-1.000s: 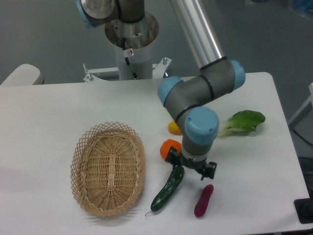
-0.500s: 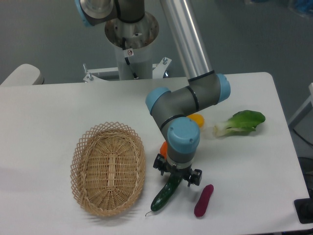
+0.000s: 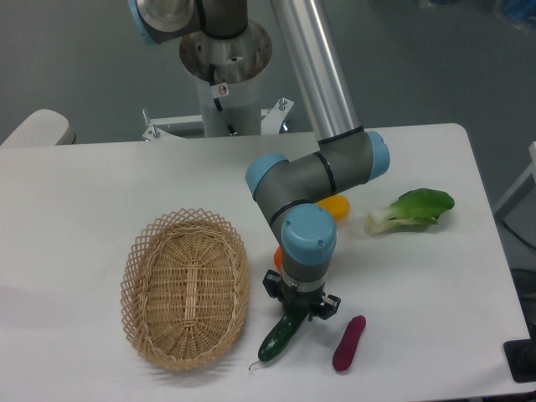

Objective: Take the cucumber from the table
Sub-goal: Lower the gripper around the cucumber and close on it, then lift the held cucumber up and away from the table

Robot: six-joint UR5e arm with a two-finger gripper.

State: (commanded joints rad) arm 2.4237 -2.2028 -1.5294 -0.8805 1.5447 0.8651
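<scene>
The cucumber (image 3: 276,338) lies on the white table (image 3: 84,193) near the front edge, glossy dark green, slanting from lower left to upper right, with its thin stem tip pointing toward the front. My gripper (image 3: 298,306) points straight down over the cucumber's upper end. Its fingers stand on either side of the cucumber with a gap still showing, so it is open. The upper end of the cucumber is hidden under the gripper.
A woven wicker basket (image 3: 186,289) sits just left of the cucumber. A purple oblong vegetable (image 3: 348,342) lies just right of it. An orange (image 3: 278,254) peeks out behind the wrist, a yellow fruit (image 3: 337,206) behind the forearm. A leafy green (image 3: 414,209) lies at right.
The arm has swung left and toward the front, and the gripper has come down from beside the orange onto the cucumber's upper end. The yellow fruit is still in view behind the forearm.
</scene>
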